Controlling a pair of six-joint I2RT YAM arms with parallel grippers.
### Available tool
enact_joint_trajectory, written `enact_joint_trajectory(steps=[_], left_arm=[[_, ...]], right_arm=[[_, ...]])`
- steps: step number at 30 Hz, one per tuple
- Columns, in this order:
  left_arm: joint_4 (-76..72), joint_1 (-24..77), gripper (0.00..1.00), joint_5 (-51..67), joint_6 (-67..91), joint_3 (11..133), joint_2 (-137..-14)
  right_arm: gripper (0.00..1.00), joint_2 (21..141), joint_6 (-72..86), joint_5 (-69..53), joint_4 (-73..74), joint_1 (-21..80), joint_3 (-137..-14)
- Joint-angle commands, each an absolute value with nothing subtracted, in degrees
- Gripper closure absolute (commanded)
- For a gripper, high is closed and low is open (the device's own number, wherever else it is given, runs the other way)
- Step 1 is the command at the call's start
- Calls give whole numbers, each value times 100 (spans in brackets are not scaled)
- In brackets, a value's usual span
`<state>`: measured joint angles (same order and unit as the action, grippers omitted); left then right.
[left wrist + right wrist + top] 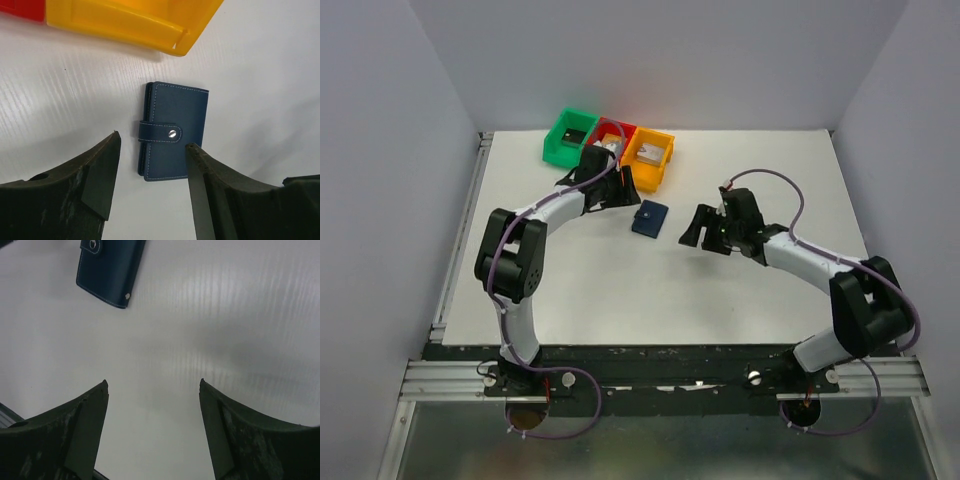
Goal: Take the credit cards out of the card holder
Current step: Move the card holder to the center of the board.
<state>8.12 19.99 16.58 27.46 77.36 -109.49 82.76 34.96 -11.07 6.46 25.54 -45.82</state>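
Likely light, stiff card holder, strapped shut.
Long edges should be pinched; left gripper and right gripper are spread, empty.

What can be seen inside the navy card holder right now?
Nothing of its contents. The card holder lies closed on the table, its strap fastened across the front. Only stacked edges show along one side; any cards inside are covered.

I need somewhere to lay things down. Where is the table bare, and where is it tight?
Widest bare patch: the table between the card holder and the arm bases. Also bare: the far right corner beyond the right gripper. Tight: far left, where the green bin, red bin and orange bin crowd the left gripper.
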Motion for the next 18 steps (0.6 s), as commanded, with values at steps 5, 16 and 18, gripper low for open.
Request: enact_joint_trajectory(steps=[5, 16, 18], left_arm=[[1046, 2030, 36, 1406, 2979, 8191, -11627], [958, 2083, 37, 1626, 3006, 8227, -11970], [923, 2127, 39, 1713, 3023, 8218, -12014]], right_arm=[[23, 10044, 4192, -1371, 62, 2566, -5791], [28, 11214, 4289, -1353, 263, 2566, -6890], [28, 11398, 4341, -1432, 299, 2566, -7048]])
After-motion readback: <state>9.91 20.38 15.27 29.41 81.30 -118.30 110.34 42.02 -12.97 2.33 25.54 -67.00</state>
